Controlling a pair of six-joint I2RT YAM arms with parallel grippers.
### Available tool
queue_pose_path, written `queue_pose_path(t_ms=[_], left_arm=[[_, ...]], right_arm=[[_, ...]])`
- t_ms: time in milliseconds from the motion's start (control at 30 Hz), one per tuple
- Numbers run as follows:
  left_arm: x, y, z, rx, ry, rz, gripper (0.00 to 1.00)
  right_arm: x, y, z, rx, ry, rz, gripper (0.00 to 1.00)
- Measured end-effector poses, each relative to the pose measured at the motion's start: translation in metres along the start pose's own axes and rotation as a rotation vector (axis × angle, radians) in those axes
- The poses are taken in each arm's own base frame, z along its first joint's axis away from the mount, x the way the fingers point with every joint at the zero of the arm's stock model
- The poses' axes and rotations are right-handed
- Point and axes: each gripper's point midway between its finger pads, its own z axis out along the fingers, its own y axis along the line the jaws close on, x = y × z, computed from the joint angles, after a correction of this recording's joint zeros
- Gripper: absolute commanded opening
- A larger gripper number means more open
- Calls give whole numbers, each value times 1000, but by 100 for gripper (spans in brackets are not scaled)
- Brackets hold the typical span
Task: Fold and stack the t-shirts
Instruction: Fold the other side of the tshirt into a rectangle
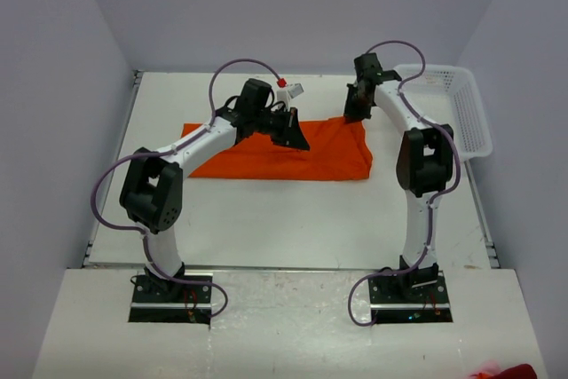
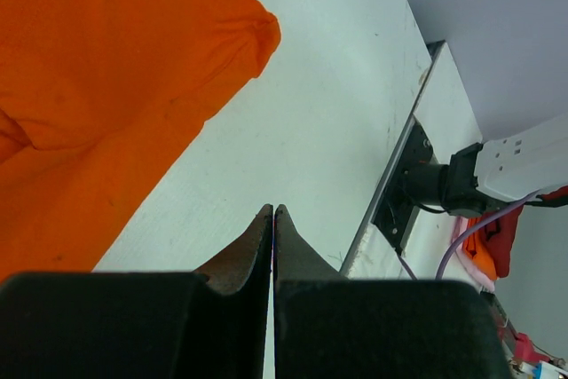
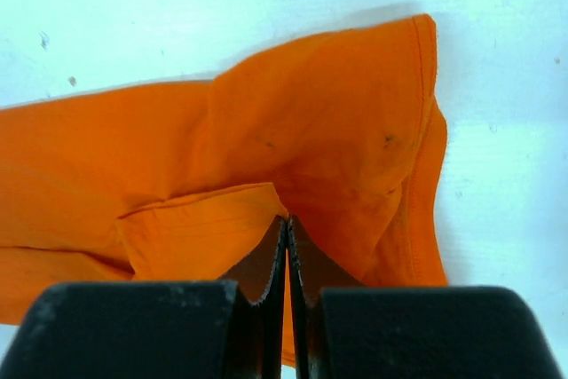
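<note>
1. Bare counter [image 1: 160, 219] runs between the left wall and the shirt's left end. A wider open band lies along the near side, in front of both arms.
2. The orange t-shirt [image 1: 266, 155] lies flat as a wide band across the counter's middle, toward the back. Its near edge is fairly straight and its right end is wrinkled.
3. The left fingers [image 2: 253, 250] are pressed together with nothing between them. The top view puts them above the shirt's far-middle. The wrist view shows bare counter under the tips, a shirt corner off to the upper left, the counter's edge and a purple cable [image 2: 470, 241].
4. The right fingers [image 3: 266, 268] are also together, with their tips at a folded flap on the shirt's far-right corner. No cloth is seen between them. The doubled layers and hem show only in the wrist view, since the arm hides that corner from above.
5. The white basket [image 1: 461, 108] sits at the counter's right edge, apart from the shirt. The right arm's elbow stands in the gap between them.
6. A red-orange cloth scrap [image 1: 508, 370] shows at the bottom-right frame edge, in the top view, and as part of a pile in the left wrist view.
</note>
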Motion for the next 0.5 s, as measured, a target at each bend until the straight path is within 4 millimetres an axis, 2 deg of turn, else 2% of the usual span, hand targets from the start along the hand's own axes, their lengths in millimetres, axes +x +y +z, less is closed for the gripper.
queue_pose_path(t_ms=[100,133,200,300,400,500], left_arm=[[0,0,0,0,1,-1,0],[0,0,0,0,1,-1,0],[0,0,0,-1,0,0,0],[0,3,0,-13,-2,1,0],[-1,10,0,-52,-11,-2,0],[-4,32,-4,-150,-42,-19,0]], right_arm=[[-11,5,2,-6,-15,-1,20],[-13,6,3,-7,-15,-2,36],[-15,7,8,-6,-9,-1,44],[-15,6,17,3,9,0,51],[-12,3,23,16,20,-1,53],[-14,2,22,25,-5,-9,53]])
